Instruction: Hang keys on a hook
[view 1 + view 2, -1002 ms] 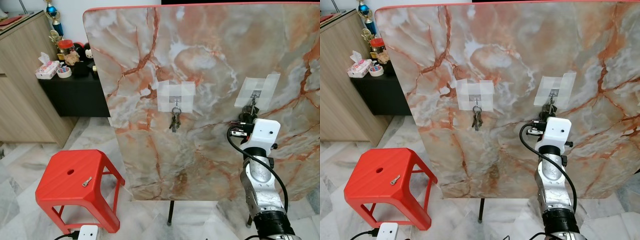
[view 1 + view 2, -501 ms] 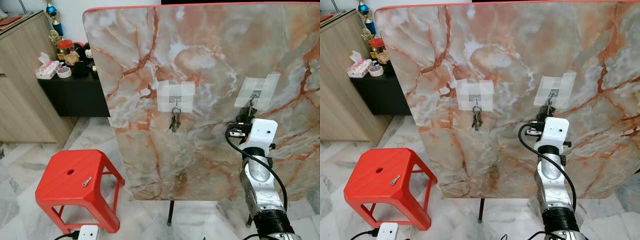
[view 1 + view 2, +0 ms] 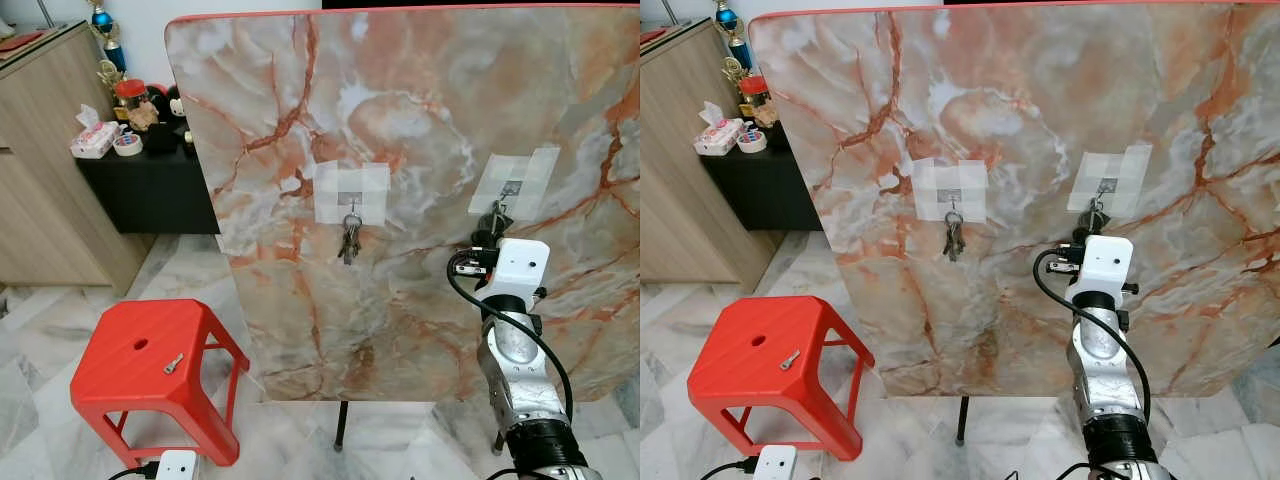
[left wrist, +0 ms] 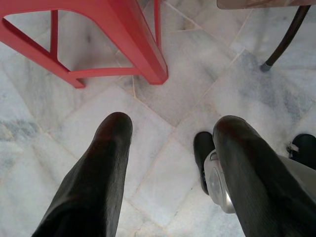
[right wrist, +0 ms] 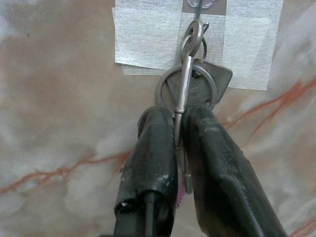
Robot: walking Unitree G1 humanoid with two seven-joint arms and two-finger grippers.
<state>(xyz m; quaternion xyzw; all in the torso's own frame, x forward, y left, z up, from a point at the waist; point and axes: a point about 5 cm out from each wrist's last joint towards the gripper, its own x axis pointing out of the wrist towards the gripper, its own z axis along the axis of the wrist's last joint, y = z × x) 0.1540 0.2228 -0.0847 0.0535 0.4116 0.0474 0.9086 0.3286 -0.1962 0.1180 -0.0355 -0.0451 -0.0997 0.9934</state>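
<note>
Nearest, the left gripper (image 4: 170,163) hangs low over the marble floor (image 4: 197,94) with its two black fingers spread apart, close to a leg of the red stool (image 3: 150,365). A small bolt (image 3: 174,363) lies on the stool's seat, and a white power strip (image 3: 176,466) sits on the floor in front of it. Right of the stool, the right gripper (image 5: 178,133) is raised against the marble board (image 3: 420,120), its fingers pressed together on a bunch of keys (image 5: 190,91). This bunch is dull silver: a large round ring, a smaller ring above it, a flat key head behind and a thin blade pinched between the fingers. Its small ring sits at the metal hook (image 5: 199,12) in the right patch of white tape (image 5: 148,39) on the board. Whether the ring is fully over the hook cannot be told. On the board left of it, a second bunch (image 3: 350,240) dangles from a hook in another tape patch (image 3: 352,192). Beyond the board's left edge, a black shelf (image 3: 150,185) carries a tissue box (image 3: 94,140) and jars beside a wooden cabinet (image 3: 50,150).
</note>
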